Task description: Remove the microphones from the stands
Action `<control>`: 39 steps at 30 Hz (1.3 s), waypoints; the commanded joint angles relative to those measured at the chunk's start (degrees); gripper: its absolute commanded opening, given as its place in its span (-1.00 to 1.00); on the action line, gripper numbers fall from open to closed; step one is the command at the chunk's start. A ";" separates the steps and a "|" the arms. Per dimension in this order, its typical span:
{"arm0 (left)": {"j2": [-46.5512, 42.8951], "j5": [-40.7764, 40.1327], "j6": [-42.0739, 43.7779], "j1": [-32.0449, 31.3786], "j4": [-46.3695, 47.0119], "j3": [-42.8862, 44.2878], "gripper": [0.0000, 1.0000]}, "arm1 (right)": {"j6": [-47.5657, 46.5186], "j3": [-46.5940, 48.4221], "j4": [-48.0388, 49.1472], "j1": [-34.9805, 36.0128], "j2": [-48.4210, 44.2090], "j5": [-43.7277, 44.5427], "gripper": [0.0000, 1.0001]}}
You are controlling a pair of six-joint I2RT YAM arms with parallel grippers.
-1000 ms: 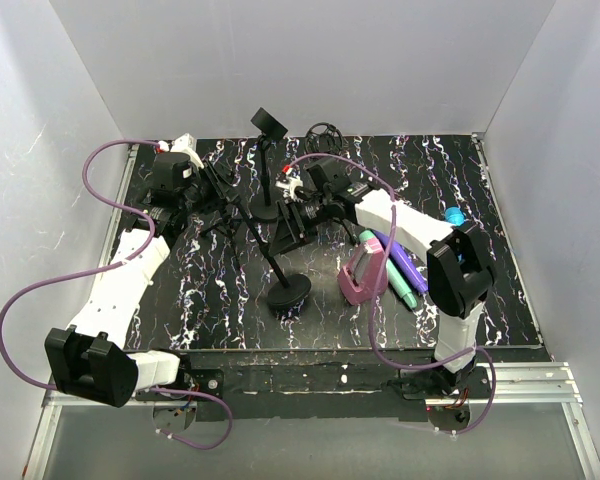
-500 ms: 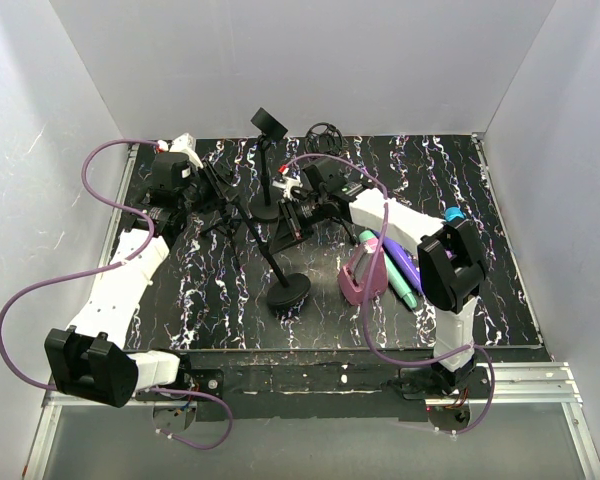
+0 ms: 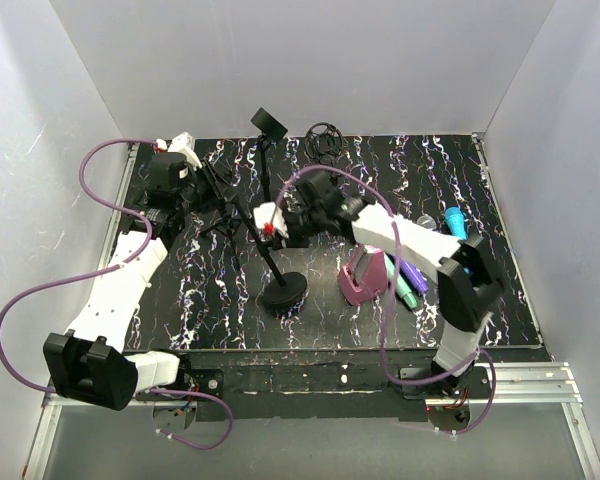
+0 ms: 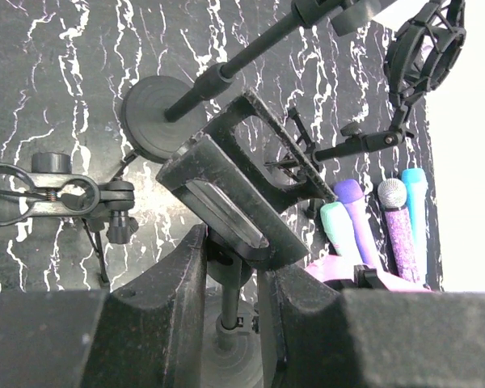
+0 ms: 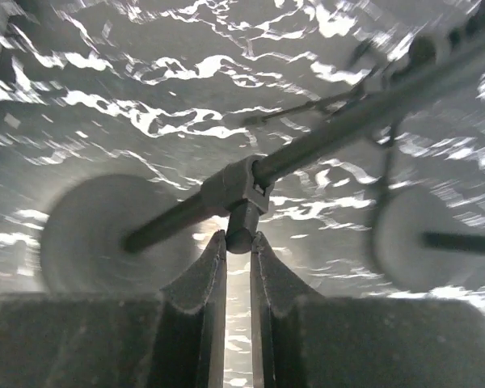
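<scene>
**Both hands clamped on stand parts, microphones lying off to the right**

Nearest the arm bases, a stand point(image 3: 284, 290) with a round black foot sits on the black, white-veined desk point(image 3: 500, 190). Its pole slants up and to the left. Just to the right of the foot is a pink holder point(image 3: 363, 278). The microphones point(image 4: 352, 202) lie side by side on the desk beside it: teal, purple, a glittery purple one with a silver head, and blue. The right arm crosses over part of this group. No microphone sits in a stand.

Further in, the right hand point(image 5: 238, 236) reaches the slanted pole partway up. Its fingers are pinched nearly together on the small knob under the grey collar of the stand, so it is clenched on the stand. The wrist picture is blurred, but the knob shows between the fingertips.

At the left, the left hand point(image 4: 233, 252) is clenched on a black frame-shaped clip point(image 4: 226, 182). A thin pole shows below the clip, between the fingers.

Farthest back, near the wall, a second stand carries a flat black head point(image 3: 270, 122). A round black wire cradle point(image 3: 323, 140) sits just to its right.
</scene>
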 commanded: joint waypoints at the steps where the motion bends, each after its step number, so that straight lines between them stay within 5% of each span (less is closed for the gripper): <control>1: -2.56 5.95 -2.73 -0.61 -0.26 0.57 -1.00 | -34.72 -21.63 35.96 2.87 -12.45 8.56 -0.97; 3: -2.56 5.68 -2.82 -0.43 -0.17 0.57 -1.00 | -43.77 -28.70 49.92 3.04 -13.88 6.82 -0.97; 6: -2.56 5.95 -2.99 -0.43 -0.17 0.39 -1.00 | -52.68 -32.67 57.77 2.96 -14.49 3.74 -0.97; 8: -2.56 6.30 -3.00 -0.43 -0.17 0.22 -1.00 | -52.35 -33.65 58.15 3.05 -15.37 3.99 -0.47; 10: -2.56 6.21 -3.17 -0.26 -0.09 0.04 -1.00 | -49.46 -33.39 54.30 3.05 -17.47 5.39 -0.25; 13: -2.47 6.04 -3.35 -0.34 0.17 -0.13 -1.00 | -39.72 -30.23 43.86 2.96 -20.46 9.52 0.00; 22: -2.73 5.95 -3.87 0.01 0.62 -0.92 -1.00 | 16.61 -10.20 11.77 0.41 -16.09 5.85 0.24; 32: -2.38 5.07 -3.61 0.27 0.62 -0.66 -1.00 | 46.51 -2.35 2.42 -2.84 -6.67 1.02 0.22; 39: -2.47 4.89 -3.35 0.27 0.53 -0.92 -1.00 | 55.06 -3.94 3.30 -3.11 -3.78 -2.41 0.23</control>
